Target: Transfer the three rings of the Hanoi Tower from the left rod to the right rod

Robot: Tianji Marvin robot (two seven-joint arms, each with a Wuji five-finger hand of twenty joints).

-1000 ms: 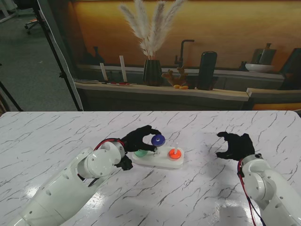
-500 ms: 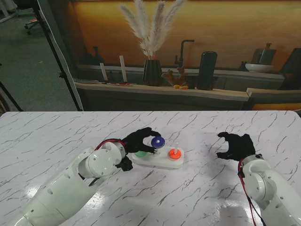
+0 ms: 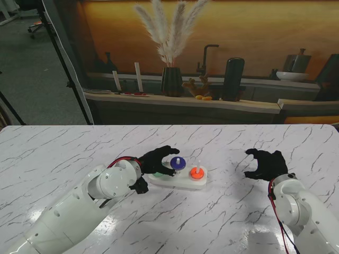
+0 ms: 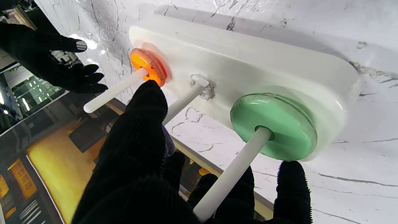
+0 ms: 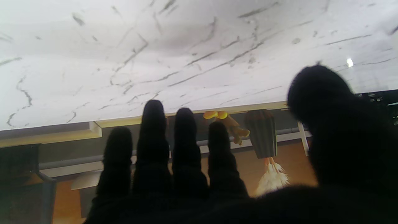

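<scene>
Where stand view hides it, green ring (image 4: 273,126) seated, left rod (image 4: 231,174)

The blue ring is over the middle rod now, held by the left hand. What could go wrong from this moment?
1. The left hand holds the blue ring at the top of the middle rod; released tilted, it may jam instead of sliding down.
2. The fingers are close to the right rod with the orange ring; opening wide might knock it.
3. A push on a rod could shift the base, which nothing holds; the right hand hovers apart.
</scene>
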